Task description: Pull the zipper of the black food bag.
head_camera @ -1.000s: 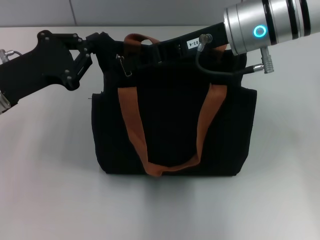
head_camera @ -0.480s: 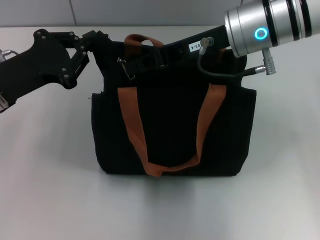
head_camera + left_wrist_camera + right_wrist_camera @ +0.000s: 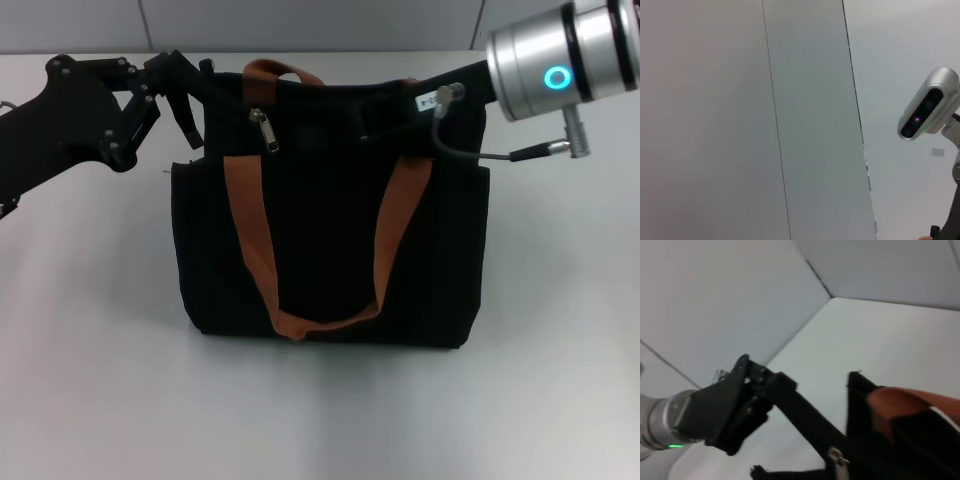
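Head view, bag: the black food bag is standing upright at the table's centre.
Head view, zipper: the zipper is hanging at the bag's top far-left.
Head view, left gripper: gripping the bag's top left corner, fingers clenched on fabric.
Head view, right gripper: reaching along the bag's top; closure cannot be told.
Left wrist view: showing wall panels and a silver camera.
Right wrist view: the left gripper is clamping the bag's edge; the zipper is lying just beside.

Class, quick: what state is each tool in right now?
Left tool: closed on the bag top's left end.
Right tool: hidden behind the bag's top; cannot be told.
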{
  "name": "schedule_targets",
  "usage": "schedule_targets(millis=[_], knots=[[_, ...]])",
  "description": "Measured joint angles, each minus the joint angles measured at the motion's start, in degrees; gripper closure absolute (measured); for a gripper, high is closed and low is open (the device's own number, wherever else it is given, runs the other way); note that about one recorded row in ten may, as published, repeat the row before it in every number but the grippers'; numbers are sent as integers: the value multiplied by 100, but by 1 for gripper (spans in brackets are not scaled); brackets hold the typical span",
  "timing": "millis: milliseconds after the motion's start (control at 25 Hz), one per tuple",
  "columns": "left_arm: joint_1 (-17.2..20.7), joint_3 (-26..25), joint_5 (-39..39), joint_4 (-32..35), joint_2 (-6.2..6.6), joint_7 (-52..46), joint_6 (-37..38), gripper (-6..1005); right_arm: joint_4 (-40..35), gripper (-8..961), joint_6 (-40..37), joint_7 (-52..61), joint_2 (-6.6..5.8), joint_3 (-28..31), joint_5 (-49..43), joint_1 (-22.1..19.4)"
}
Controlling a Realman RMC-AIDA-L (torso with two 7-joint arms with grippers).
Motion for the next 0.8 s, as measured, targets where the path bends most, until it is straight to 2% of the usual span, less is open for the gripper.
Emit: schedule_targets(millis=[240,440,640,800], knots=[[39,0,-14,-5,9,7,-11,981,-479,953,10,160,-7,21,-115,-354],[48,3,-17,-8,8,7,-9,981,-544,951,8,81,-9,44,82,-419],[21,33,-19,-6,-3,8,2,981,-196,949,22,-257,-23,6,645,-244],[10,46,-19,-2,-17,9,5,981,356,947,57,-453,-37,15,689,164]])
